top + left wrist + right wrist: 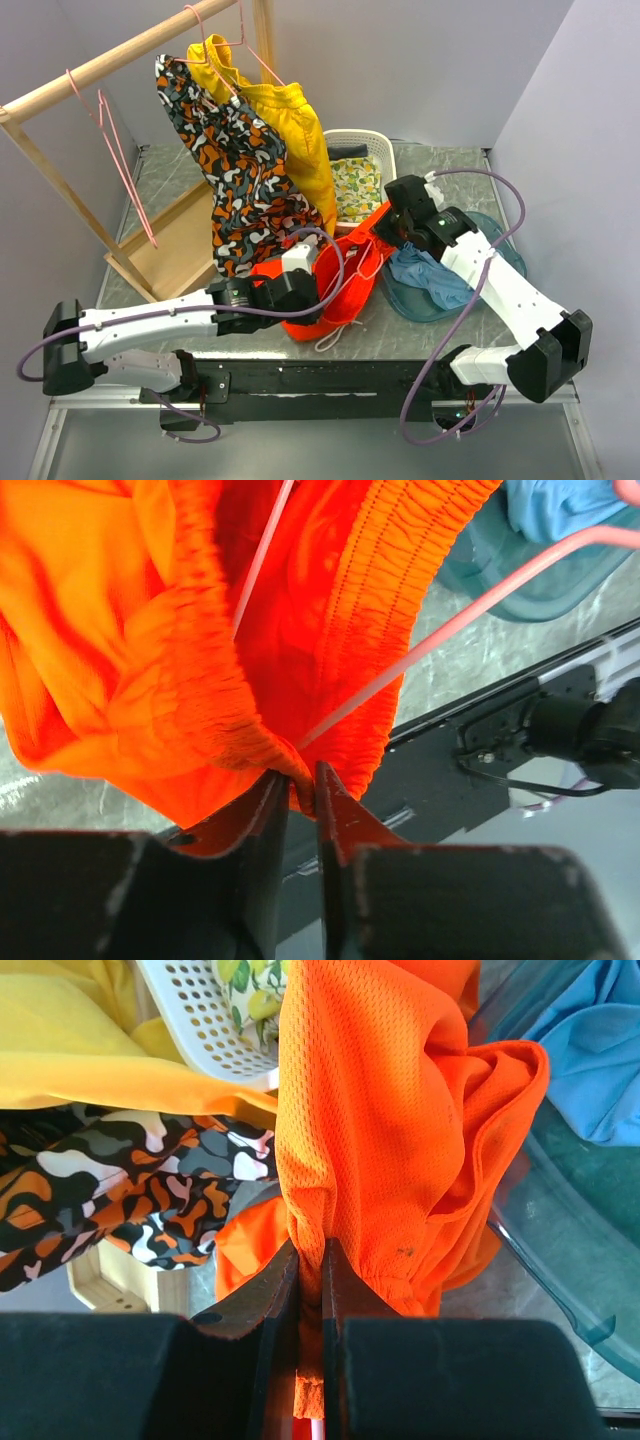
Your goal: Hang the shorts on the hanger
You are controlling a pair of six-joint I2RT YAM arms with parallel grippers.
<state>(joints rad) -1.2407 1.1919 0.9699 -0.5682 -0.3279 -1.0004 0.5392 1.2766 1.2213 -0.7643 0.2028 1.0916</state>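
Note:
The orange-red shorts hang bunched between my two grippers above the table's front middle. My left gripper is shut on the elastic waistband; the shorts fill that view. A thin pink hanger wire runs from the waistband by the jaws up to the right. The white drawstring hangs outside the fabric, and its end lies on the table edge. My right gripper is shut on a fold of the shorts at their far right end.
A wooden rail at the back left carries camouflage shorts, yellow shorts and spare pink hangers. A white basket stands behind. A blue cloth lies on a teal tray at right.

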